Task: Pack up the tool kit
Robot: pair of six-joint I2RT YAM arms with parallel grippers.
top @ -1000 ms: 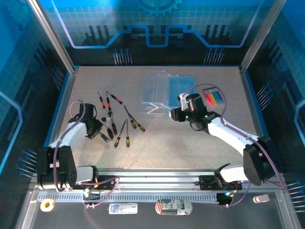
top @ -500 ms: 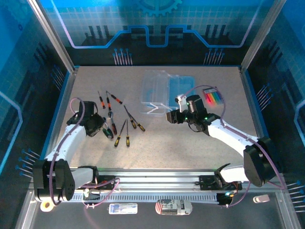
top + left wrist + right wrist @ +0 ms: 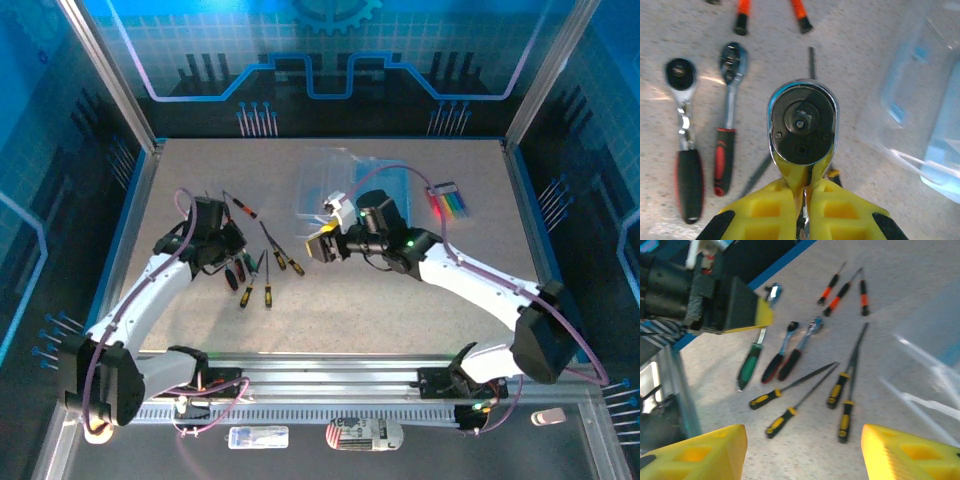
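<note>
My left gripper [image 3: 226, 246] is shut on the shaft of a green-handled ratchet [image 3: 801, 122]. The ratchet's chrome head sticks out past the yellow fingers [image 3: 772, 210], and its green handle [image 3: 750, 365] hangs over the table. Below it lie two more ratchets, one black-handled [image 3: 684, 150] and one red-handled [image 3: 726, 150]. My right gripper [image 3: 322, 245] hovers open over the yellow-and-black-handled files [image 3: 842, 385], with nothing between its fingers [image 3: 695, 452]. The clear plastic case [image 3: 345, 180] lies behind it.
Orange-handled screwdrivers [image 3: 228, 212] lie at the far side of the tool cluster. A set of coloured hex keys [image 3: 448, 200] sits at the right. The blue side walls border the table.
My left gripper has moved away from the near edge and to the right, carrying the green-handled ratchet. My right gripper has swung left from the case to above the files.
</note>
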